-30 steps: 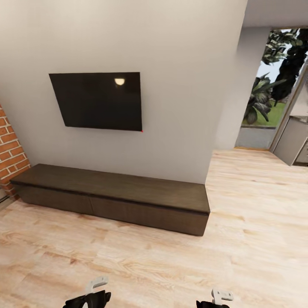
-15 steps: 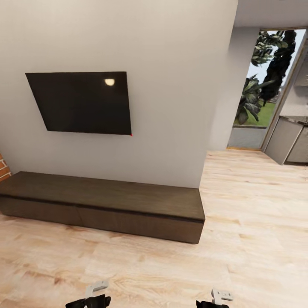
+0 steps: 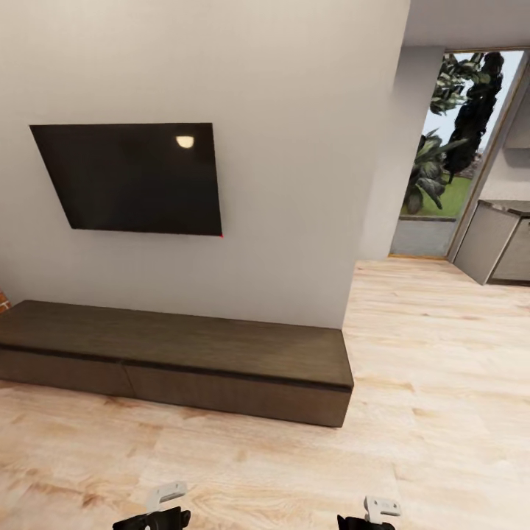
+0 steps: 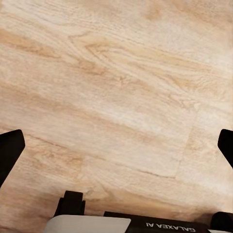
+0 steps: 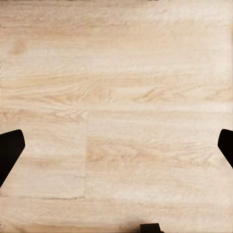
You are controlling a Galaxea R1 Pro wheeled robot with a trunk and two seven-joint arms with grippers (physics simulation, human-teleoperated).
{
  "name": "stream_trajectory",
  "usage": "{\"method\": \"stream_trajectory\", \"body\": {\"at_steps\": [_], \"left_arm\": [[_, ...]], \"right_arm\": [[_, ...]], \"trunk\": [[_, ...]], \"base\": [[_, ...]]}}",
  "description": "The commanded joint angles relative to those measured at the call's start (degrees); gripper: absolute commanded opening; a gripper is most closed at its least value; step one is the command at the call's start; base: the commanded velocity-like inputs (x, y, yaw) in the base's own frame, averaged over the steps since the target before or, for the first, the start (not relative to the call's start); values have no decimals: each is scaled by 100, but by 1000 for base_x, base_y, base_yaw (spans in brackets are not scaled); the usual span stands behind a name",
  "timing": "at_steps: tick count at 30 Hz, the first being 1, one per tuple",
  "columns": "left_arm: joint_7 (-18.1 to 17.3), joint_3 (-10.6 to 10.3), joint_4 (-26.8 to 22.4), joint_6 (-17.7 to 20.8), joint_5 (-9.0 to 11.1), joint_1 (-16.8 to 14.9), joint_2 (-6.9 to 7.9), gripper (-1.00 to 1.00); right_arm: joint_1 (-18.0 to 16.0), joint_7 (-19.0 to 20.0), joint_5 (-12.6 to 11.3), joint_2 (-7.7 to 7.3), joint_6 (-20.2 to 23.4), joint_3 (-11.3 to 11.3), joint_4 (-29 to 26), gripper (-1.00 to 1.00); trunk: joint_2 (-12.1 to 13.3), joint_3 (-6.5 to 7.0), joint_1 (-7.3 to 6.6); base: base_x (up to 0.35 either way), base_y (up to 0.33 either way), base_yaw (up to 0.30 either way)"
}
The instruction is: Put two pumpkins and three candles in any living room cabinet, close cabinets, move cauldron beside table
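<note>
Robot faces the cabinet [image 3: 177, 361], the long low dark-brown unit standing on the wood-plank floor [image 3: 442, 412] against the grey wall. Both plain fronts look flush, so I read it as closed; top is bare. A dark screen [image 3: 129, 179] hangs on the wall above the cabinet's left half. Beyond the cabinet's right end the floor runs on toward a glass door with plants [image 3: 453, 147] and grey units [image 3: 500, 246] further right. No pumpkins, candles, cauldron or table appear near the cabinet. Left gripper [image 4: 116, 148]: dark fingers [image 4: 9, 153] sit wide apart at the frame edges, spread over plain planks, nothing between them. Right gripper [image 5: 116, 148]: same, fingers [image 5: 9, 150] well parted and empty above bare floor. In the head view both wrists sit at the bottom edge, low and well short of the cabinet. Key relation: the cabinet lies ahead of both grippers, its long axis running roughly across the robot's facing, slightly angled, with its right end nearer. The left arm lines up with the seam between the two fronts, the right arm with the cabinet's right end. Judgement: nothing is in hand, so this is a transit or survey stage; opening a front would call for a closer approach.
</note>
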Motion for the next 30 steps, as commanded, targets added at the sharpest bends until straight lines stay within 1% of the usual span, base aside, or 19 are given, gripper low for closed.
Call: {"method": "stream_trajectory", "body": {"at_steps": [1,4,8,21,26,30], "left_arm": [[4,25,-11,38,57,-1,-5,100],[4,25,-11,38,57,-1,-5,100],[4,25,-11,38,64,-2,-5,100],[4,24,-11,38,57,-1,-5,100],[4,25,-11,38,63,-1,-5,100],[4,25,-11,38,67,-1,-5,100]], "right_arm": [[-2,4,-55,0,23,-4,-14,100],[-1,9,-62,-1,23,-9,-23,100],[-2,3,-65,5,25,-11,-33,100],[0,7,-72,-1,34,-20,-36,100],[0,8,-73,-2,33,-20,-36,100],[-2,22,-74,-2,27,-20,-36,100]], "trunk": [[-4,-6,0],[-4,-6,0],[-4,-6,0],[-4,4,0],[-4,6,0],[-4,28,0]], "base": [[23,0,0],[141,0,0],[262,0,0],[31,0,0],[216,0,-4],[313,0,-98]]}}
